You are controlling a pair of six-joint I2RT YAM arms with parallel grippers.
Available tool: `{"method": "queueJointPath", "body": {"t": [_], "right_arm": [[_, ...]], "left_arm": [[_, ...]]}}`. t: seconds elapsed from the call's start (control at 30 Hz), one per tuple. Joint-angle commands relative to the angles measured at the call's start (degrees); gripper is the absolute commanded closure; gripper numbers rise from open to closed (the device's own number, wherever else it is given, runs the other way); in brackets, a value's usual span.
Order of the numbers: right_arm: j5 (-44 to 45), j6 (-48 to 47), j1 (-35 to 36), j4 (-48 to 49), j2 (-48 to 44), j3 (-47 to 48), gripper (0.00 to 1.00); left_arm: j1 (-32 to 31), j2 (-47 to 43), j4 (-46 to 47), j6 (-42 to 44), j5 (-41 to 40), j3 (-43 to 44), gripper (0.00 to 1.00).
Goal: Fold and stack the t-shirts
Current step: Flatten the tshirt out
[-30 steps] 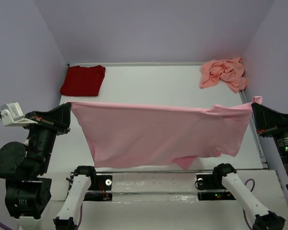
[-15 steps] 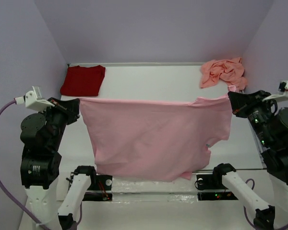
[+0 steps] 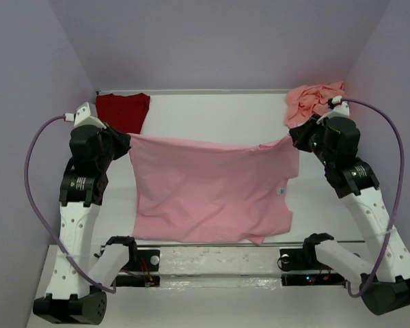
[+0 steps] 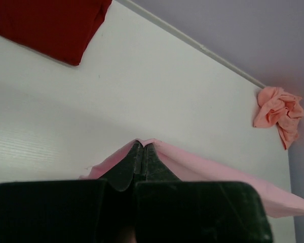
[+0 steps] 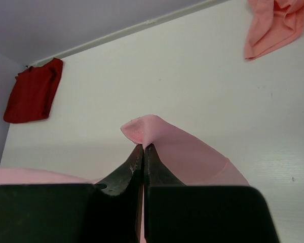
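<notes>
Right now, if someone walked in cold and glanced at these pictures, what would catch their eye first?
The light pink t-shirt is stretched wide across the middle of the table, its upper edge pinched at either end by the shut left gripper and right gripper. Behind it, a folded dark red t-shirt lies in the far left corner and a crumpled salmon-pink t-shirt in the far right.

Overhead from behind, wrists close — forward (table (image 3: 212, 116) shared)
</notes>
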Motion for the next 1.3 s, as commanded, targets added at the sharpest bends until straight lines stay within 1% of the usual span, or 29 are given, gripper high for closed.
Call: {"method": "queueJointPath", "body": {"t": [0.0, 0.03, 0.1, 0.23, 0.3, 0.47, 0.6, 0.63, 0.77, 0.87, 0.97, 1.1, 1.13, 1.27], "right_arm": [[-1.23, -1.85, -0.49, 12.37, 4.88, -0.62, 1.0], [-1.41, -1.94, -0.49, 13.52, 7.94, -0.7, 1.0], [-1.93, -2.29, -0.49, 16.94, 11.21, -0.53, 1.0], [-2.47, -2.38, -0.49, 21.52, 19.21, 1.48, 1.0], [-2.29, -2.64, -0.49, 23.89, 23.78, 2.19, 1.0], [-1.59, -4.66, -0.49, 25.57, 33.44, 9.03, 1.0], [-1.32, -5.8, -0.49, 26.8, 42.14, 14.57, 1.0], [-1.5, -6.15, -0.49, 27.06, 42.16, 15.46, 1.0], [-1.67, -6.42, -0.49, 27.24, 48.83, 18.98, 1.0], [-0.8, -6.86, -0.49, 29.6, 51.82, 20.56, 1.0], [-0.01, -7.74, -0.49, 29.79, 55.07, 22.75, 1.0], [1.75, -9.14, -1.01, 29.88, 58.85, 25.83, 1.0], [1.84, -9.32, -1.62, 29.88, 59.3, 26.53, 1.0], [1.23, -9.76, -2.68, 29.88, 59.39, 28.38, 1.0]], "left_arm": [[0.31, 4.25, 10.17, 2.51, 0.82, -2.65, 1.0], [0.31, 5.3, 10.71, 2.86, 0.73, -2.75, 1.0], [0.3, 8.64, 12.03, 3.74, 0.29, -2.75, 1.0], [0.22, 13.83, 18.6, 3.57, -0.24, -4.24, 1.0], [0.3, 17.78, 20.99, 4.01, -0.24, -4.33, 1.0], [0.3, 28.4, 23.28, 5.24, -1.81, -0.47, 1.0], [0.31, 34.92, 23.55, 6.2, -0.94, 4.44, 1.0], [0.31, 36.06, 23.55, 6.29, -0.77, 5.24, 1.0], [0.31, 42.47, 23.02, 6.21, 0.29, 8.32, 1.0], [0.31, 45.47, 23.28, 5.77, 0.47, 9.99, 1.0], [0.31, 48.54, 23.11, 6.2, -0.23, 12.36, 1.0], [0.92, 53.56, 20.74, 6.91, -1.38, 18.24, 1.0], [1.09, 54.52, 19.95, 6.82, -1.47, 20.69, 1.0], [1.54, 55.5, 19.5, 6.73, -0.24, 24.32, 1.0]]}}
